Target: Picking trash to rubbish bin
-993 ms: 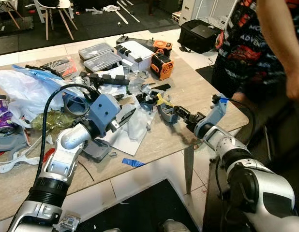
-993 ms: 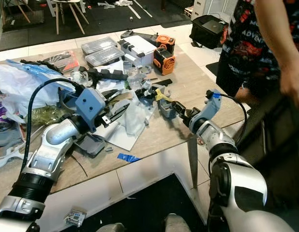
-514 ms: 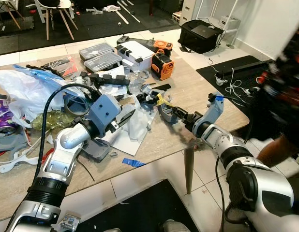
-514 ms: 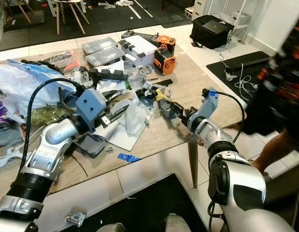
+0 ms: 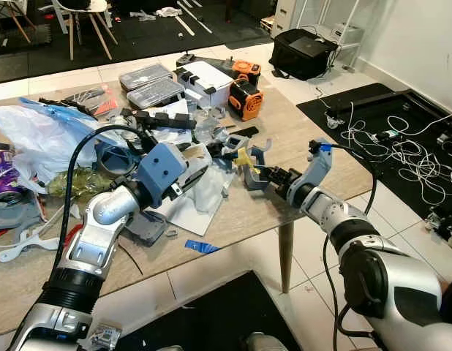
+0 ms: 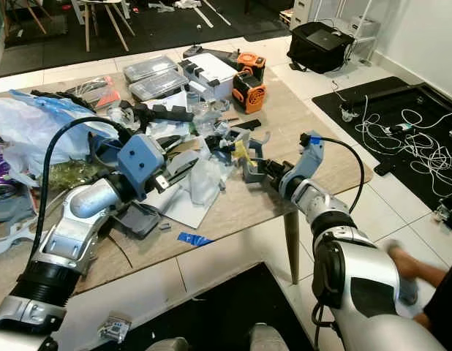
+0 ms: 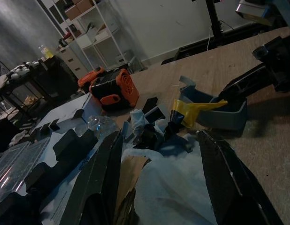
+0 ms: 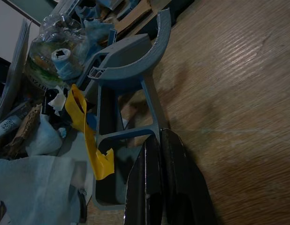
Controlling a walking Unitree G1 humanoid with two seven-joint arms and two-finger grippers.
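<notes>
Two grippers over a cluttered wooden table. Right gripper: fingers pressed together on the near rim of a grey plastic bracket, which looks tipped up off the wood; pinch appears to be on one thin wall only. A yellow strip hangs from the bracket just beyond the fingertips. Further past the bracket lies the heap of scraps, including a crumpled clear bottle and white tissue.

Left gripper: fingers spread wide, holding nothing, hovering above the tissue; the bracket sits ahead of it, well apart. An orange tool stands beyond that.

Step in hand, as judged: pickup of one piece of trash, grasp made, lift starting. No bin can be made out in the frames.

Next move calls for: raise the bracket clear of the heap without snagging the yellow strip, then locate the bin and carry. Risk: the thin-edge pinch may let the bracket swing or slip.
</notes>
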